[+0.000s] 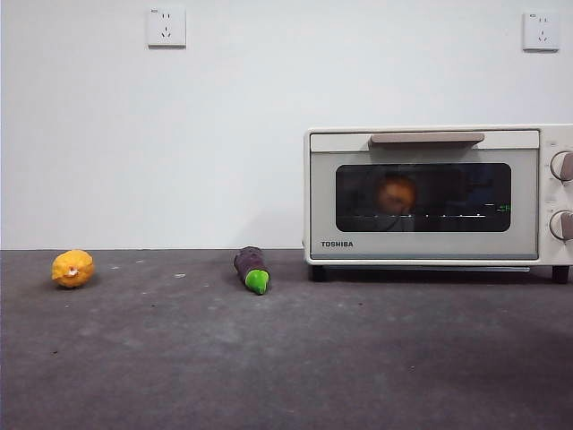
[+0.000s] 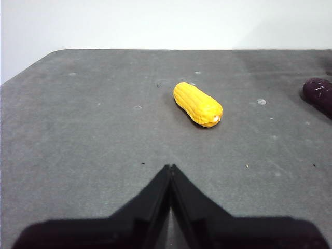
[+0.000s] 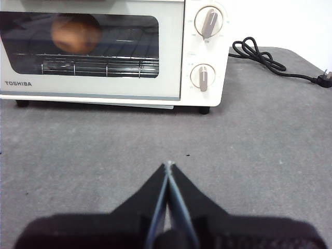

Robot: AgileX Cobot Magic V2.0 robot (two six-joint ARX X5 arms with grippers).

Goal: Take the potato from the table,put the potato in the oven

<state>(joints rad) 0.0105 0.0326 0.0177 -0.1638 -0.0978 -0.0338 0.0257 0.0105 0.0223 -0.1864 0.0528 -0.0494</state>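
The potato [image 1: 397, 193] sits inside the oven [image 1: 430, 193], on the wire rack [image 3: 98, 66] behind the closed glass door [image 1: 423, 197], toward the side away from the knobs [image 3: 206, 23]. The task looks finished. The right gripper [image 3: 168, 167] hangs in front of the oven, clenched on nothing; the left gripper [image 2: 170, 168] is likewise pinched empty, well away from the oven, over the table [image 1: 286, 358] near the yellow corn-like fruit [image 2: 197, 104] and the eggplant [image 1: 252, 269]. Doing it well now means keeping both arms clear of the handle [image 1: 426, 139].
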